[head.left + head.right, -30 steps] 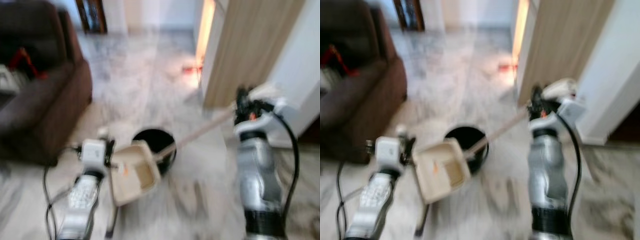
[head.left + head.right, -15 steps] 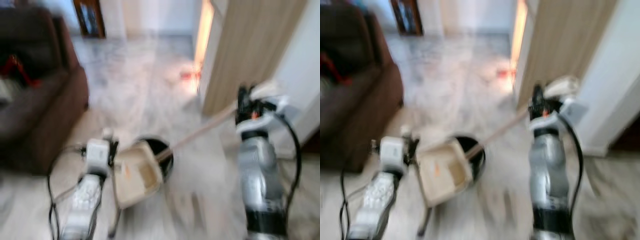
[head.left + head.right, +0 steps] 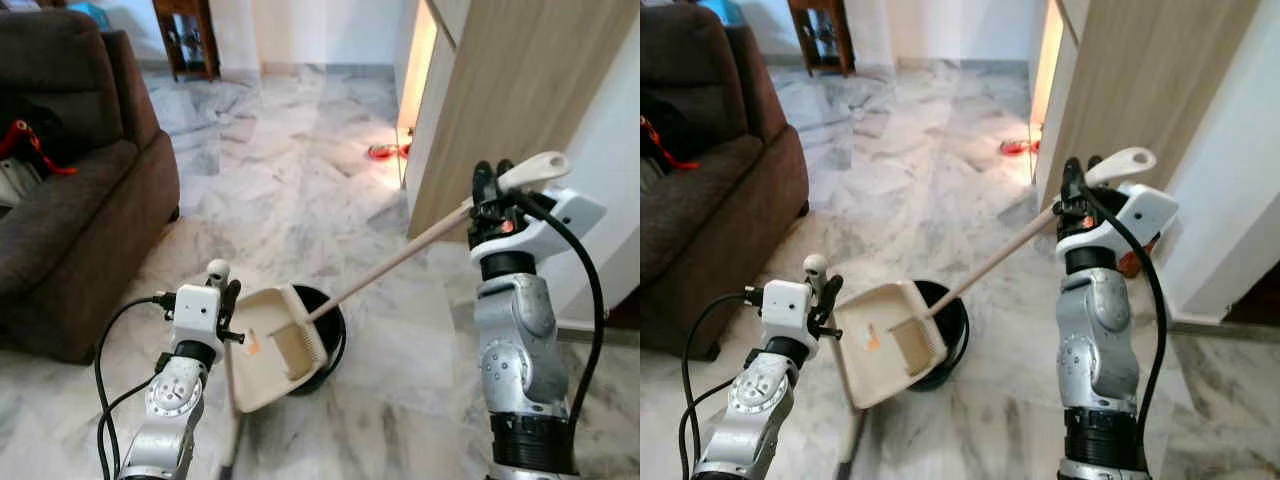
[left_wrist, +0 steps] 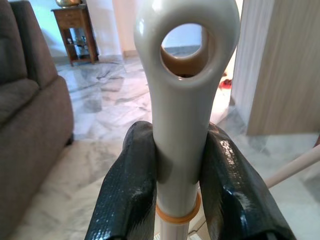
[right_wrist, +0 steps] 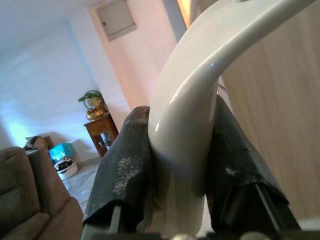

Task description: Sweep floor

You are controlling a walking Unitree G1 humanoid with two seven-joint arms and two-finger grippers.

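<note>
At lower centre, the left pincer (image 3: pixel 222 291) clamps the brush, the right pincer grips a tilted dustpan (image 3: pixel 268 345) over a black bin (image 3: pixel 331 327); emptying seems underway, then brushing debris out.

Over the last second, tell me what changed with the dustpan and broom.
Little changed. The whole view shifted and sharpened, so the camera moved and settled. The right hand stays shut on the dustpan handle, the pan held tilted over the black bin. The left hand stays shut on the broom handle, its brush head hanging beside the pan.
</note>
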